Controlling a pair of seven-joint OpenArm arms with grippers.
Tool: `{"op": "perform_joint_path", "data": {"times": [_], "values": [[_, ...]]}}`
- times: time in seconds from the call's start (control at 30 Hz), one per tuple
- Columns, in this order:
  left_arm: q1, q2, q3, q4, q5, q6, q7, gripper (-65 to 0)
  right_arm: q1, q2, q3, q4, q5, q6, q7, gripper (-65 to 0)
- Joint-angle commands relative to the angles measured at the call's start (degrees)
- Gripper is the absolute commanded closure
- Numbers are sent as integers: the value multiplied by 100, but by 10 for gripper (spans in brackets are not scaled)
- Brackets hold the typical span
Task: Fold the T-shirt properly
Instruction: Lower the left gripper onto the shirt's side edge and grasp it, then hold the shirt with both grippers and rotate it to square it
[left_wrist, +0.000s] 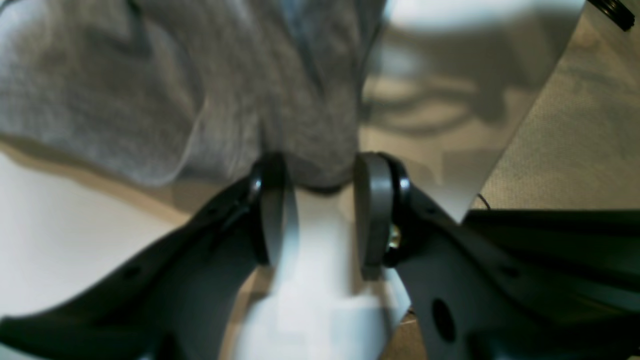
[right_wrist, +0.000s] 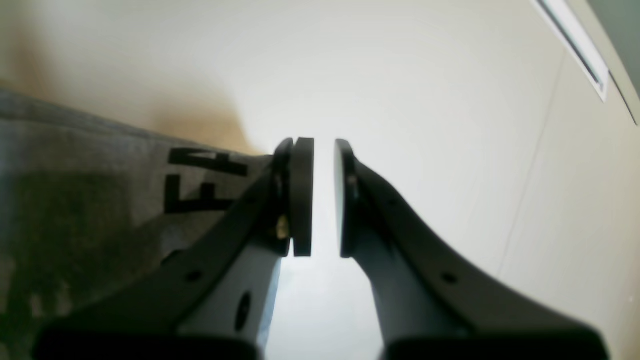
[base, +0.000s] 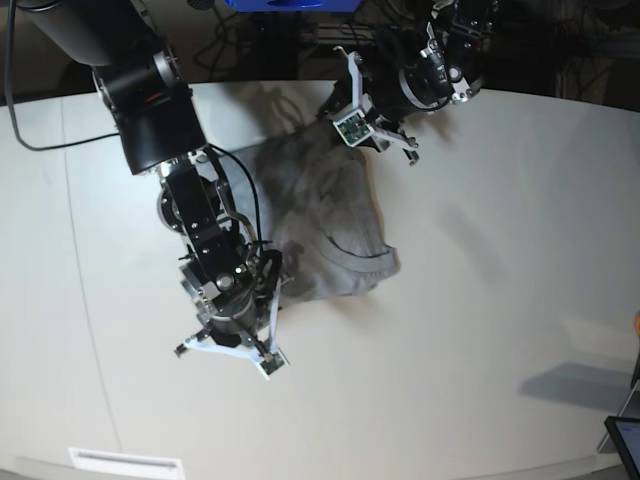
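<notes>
Base view: shirt bunched between two arms

Base view shows the grey T-shirt (base: 330, 225) crumpled on the white table (base: 500, 300), far from folded — collar end toward the table's middle, far edge raised under the left gripper (base: 385, 140). From the left wrist camera, that claw (left_wrist: 320, 172) has a wad of grey cloth (left_wrist: 210, 95) pinched between its pads, seemingly to lift and spread that edge so the shirt can be laid flat. The right gripper (base: 232, 350) sits at the near edge of the shirt; its wrist view shows the jaws (right_wrist: 324, 197) narrowly parted with only bare table between them, holding nothing. It looks placed to take that near edge next. Black block letters on the cloth (right_wrist: 205, 182) read "F" and part of another, blurred and partly hidden by the finger — no more can be read
</notes>
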Motion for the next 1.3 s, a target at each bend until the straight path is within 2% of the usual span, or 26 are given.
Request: {"op": "perform_joint_path", "data": {"times": [0.0,0.23,0.43,0.77,0.9,1.03,1.13,1.27], "values": [[-5,-17,-14,96,-66,36,-106,-230,181,3,18,-112,-66,15,75,-65],[-146,-26,-31,61,-66,36,-106,-230,304,47,18,-560,-84,103,22,-65],[-366,-35,-348,-124,-66,36,-106,-230,286,64,9,-569,-93,103,-198,-65],[-911,-228,-401,-546,-66,36,-97,-230,111,460,9,-525,-93,103,-409,-65],[-1227,-333,-401,-546,-75,36,316,-230,-83,513,18,-507,-93,103,-409,-65],[-1544,-333,-401,-546,-75,36,334,-230,-347,609,18,-121,-93,112,-426,-65],[-1746,-342,-401,-572,-66,36,360,-230,-443,636,18,134,-93,112,-681,-65],[-2124,-316,-365,-853,-66,36,703,-230,-637,750,18,644,-93,112,-884,-65]]}}
